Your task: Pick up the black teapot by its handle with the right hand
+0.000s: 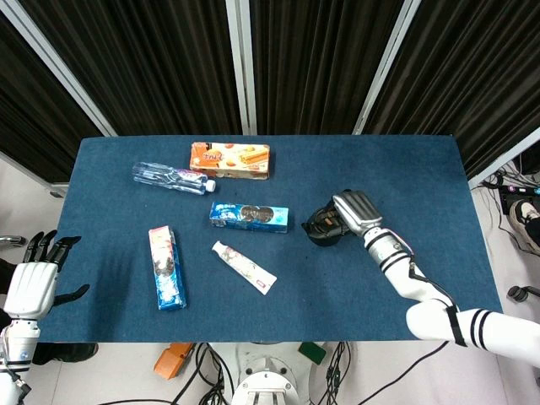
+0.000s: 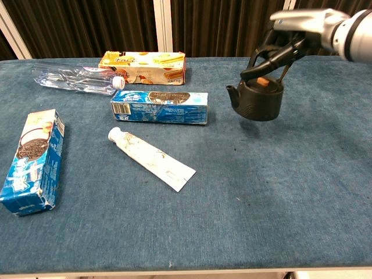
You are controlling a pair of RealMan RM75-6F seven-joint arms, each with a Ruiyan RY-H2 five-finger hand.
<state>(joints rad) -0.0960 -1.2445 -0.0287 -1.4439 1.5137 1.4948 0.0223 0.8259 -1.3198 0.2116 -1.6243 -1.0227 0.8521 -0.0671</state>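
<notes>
The black teapot (image 2: 257, 100) hangs a little above the blue tablecloth, spout pointing left, an orange knob on its lid. My right hand (image 2: 292, 34) grips its wire handle from above, fingers curled round it. In the head view the teapot (image 1: 321, 228) shows just left of the right hand (image 1: 354, 211), right of the table's middle. My left hand (image 1: 35, 278) hangs off the table's left side with its fingers spread and nothing in it.
A blue cookie box (image 2: 159, 107) lies just left of the teapot. Further left lie a toothpaste tube (image 2: 152, 159), another blue cookie box (image 2: 34, 160), a plastic bottle (image 2: 72, 79) and an orange biscuit box (image 2: 143, 67). Dark curtains hang behind the table.
</notes>
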